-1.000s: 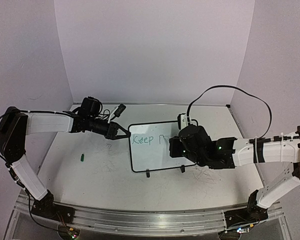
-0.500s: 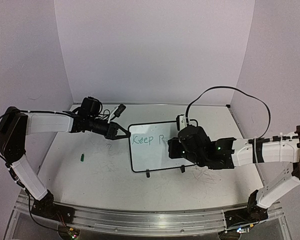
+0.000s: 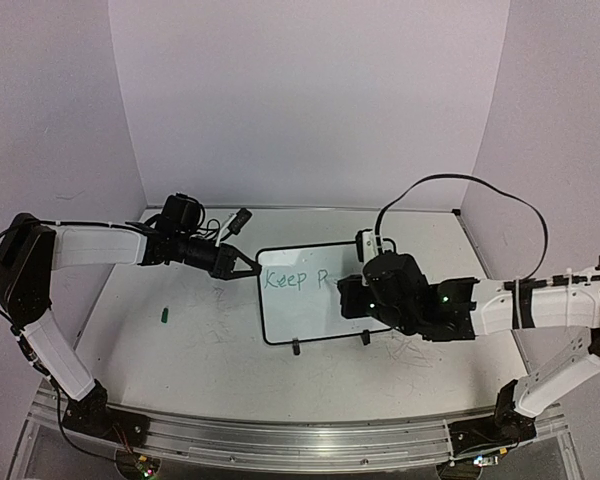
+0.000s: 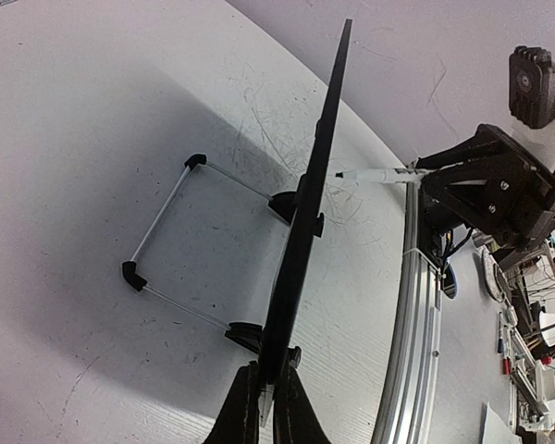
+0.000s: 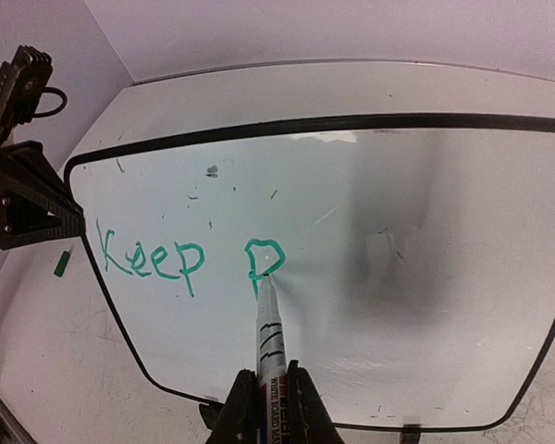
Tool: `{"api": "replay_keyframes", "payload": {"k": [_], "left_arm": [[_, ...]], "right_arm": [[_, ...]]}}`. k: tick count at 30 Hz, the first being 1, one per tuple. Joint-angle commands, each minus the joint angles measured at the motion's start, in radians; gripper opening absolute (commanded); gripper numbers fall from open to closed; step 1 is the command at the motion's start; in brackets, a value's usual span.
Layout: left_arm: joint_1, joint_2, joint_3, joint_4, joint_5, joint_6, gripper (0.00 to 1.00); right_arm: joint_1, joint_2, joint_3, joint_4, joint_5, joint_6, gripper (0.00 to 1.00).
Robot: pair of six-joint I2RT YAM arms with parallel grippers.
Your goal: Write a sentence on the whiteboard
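- You have the table (image 3: 180,340) under everything: a white top marked with faint grey scribbles, with pale walls on three sides.
- Your left arm (image 3: 90,245) reaches in from the left side, and your right arm (image 3: 540,305) reaches in from the right. Both meet at the board near the middle of the table.
- The whiteboard (image 3: 300,310) stands tilted on its two black feet (image 3: 296,348), with its face turned toward the arm bases. In the left wrist view you see it edge-on as a thin black line, with a wire stand (image 4: 162,208) propping it from behind.
- Your left gripper (image 3: 248,268) sits at the board's left edge. Its jaws are pressed onto the rim, pinching the board there.
- Your right gripper (image 5: 273,393) is in front of the board's face, right of centre. Its jaws are clamped around the barrel of a marker.
- The marker (image 5: 270,338) is white with black print and points up and away from the fingers. Its tip rests on the board at the lower end of the bowl of the "P".
- The sentence (image 5: 153,259) is written in green across the upper left part of the board. So far it reads "Keep" and then a lone "P".
- A small green piece (image 3: 166,315) lies on the table, well apart from the board on its left. You cannot tell what it is.
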Motion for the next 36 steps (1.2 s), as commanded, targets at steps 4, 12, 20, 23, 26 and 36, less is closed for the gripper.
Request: {"api": "replay_keyframes", "payload": {"k": [4, 12, 20, 23, 26, 36], "left_arm": [[-0.004, -0.036, 0.015, -0.025, 0.013, 0.003, 0.00], [-0.004, -0.040, 0.015, -0.024, 0.012, 0.002, 0.00], [-0.005, -0.039, 0.016, -0.024, 0.018, 0.002, 0.00], [-0.005, -0.040, 0.015, -0.025, 0.017, 0.002, 0.00], [-0.005, -0.043, 0.015, -0.024, 0.015, 0.002, 0.00], [-0.006, -0.037, 0.018, -0.024, 0.019, 0.002, 0.00]], "right_arm": [[-0.025, -0.046, -0.004, 0.036, 0.037, -0.021, 0.00], [-0.029, -0.015, 0.014, 0.051, 0.024, -0.041, 0.00], [-0.030, -0.004, 0.025, 0.052, 0.033, -0.042, 0.00], [-0.031, 0.010, 0.035, 0.053, 0.034, -0.048, 0.00], [-0.034, 0.017, 0.037, 0.053, 0.035, -0.044, 0.00], [-0.035, 0.008, 0.035, 0.046, 0.055, -0.048, 0.00]]}}
